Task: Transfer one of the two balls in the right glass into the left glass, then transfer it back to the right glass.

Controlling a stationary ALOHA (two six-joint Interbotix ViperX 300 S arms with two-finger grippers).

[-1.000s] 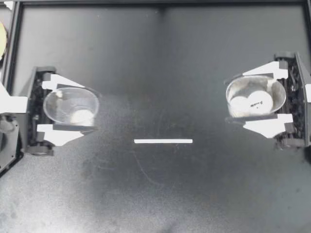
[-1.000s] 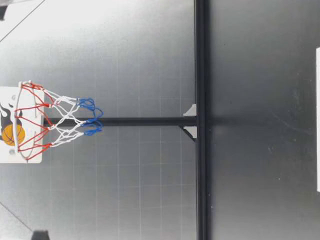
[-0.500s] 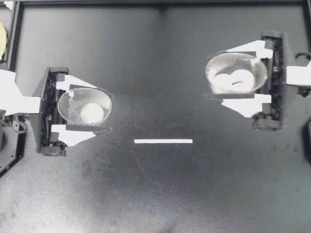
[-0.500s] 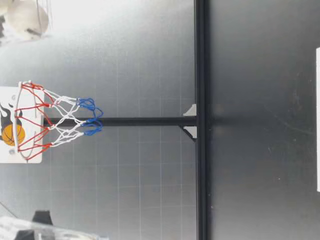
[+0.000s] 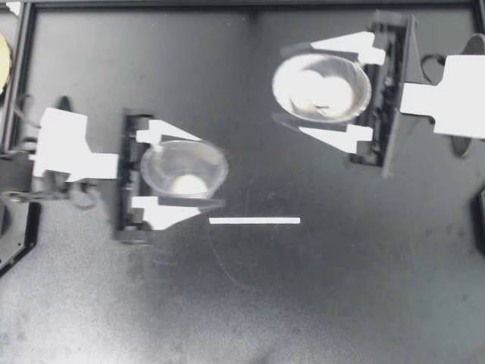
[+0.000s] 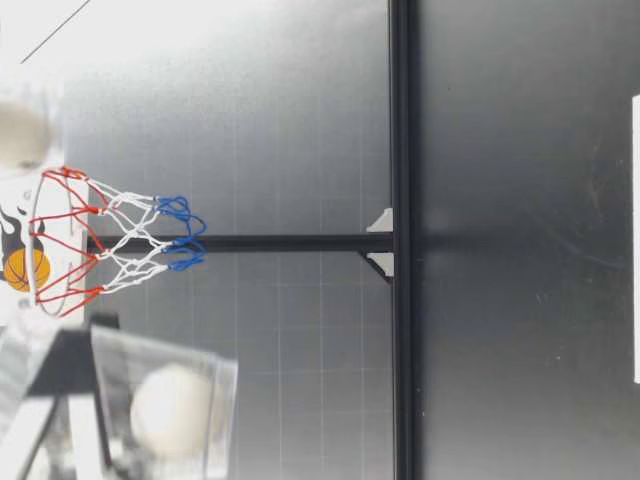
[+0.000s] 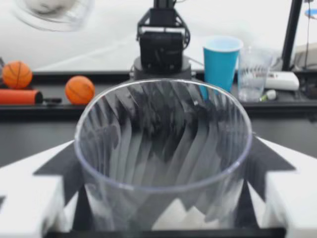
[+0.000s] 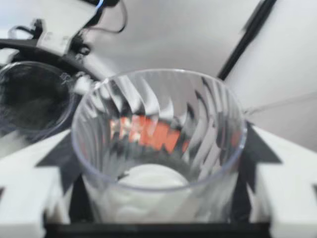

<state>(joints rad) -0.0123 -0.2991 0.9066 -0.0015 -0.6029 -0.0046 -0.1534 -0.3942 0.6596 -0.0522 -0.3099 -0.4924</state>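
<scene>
Two claws, each clamped on its own glass. Your left claw [image 5: 204, 171] pinches the left glass [image 5: 161, 161] from both sides, and your right claw [image 5: 288, 85] grips the right glass [image 5: 356, 100] the same way.

Over the last second you have brought both in from the edges of the table [image 5: 303, 303]. The left claw has slid toward the middle and ended just beside the white strip [image 5: 254, 221]. The right claw has travelled inward and toward the far side, and has risen. The low view bears that out: the left glass [image 6: 165, 400] now hangs clear of the table. A blurred ball [image 6: 20, 135] higher up, beside the toy hoop [image 6: 60, 245], should be the right glass's load.

I read this as lining up the first pour, which has not begun. The glasses are apart and only the right one is tipped a little.

The count is two glasses and three balls in all. One ball [image 5: 189, 184] sits at the bottom of the left glass. Two balls [image 5: 307, 83], smeared together, lie in the right glass. A clean pour would leave you two on the left and one on the right.

There is one strip and one hoop. Beyond the table, the left wrist view shows two small orange basketballs [image 7: 79, 89], one blue cup [image 7: 221, 59] and one spare clear cup [image 7: 255, 72].
</scene>
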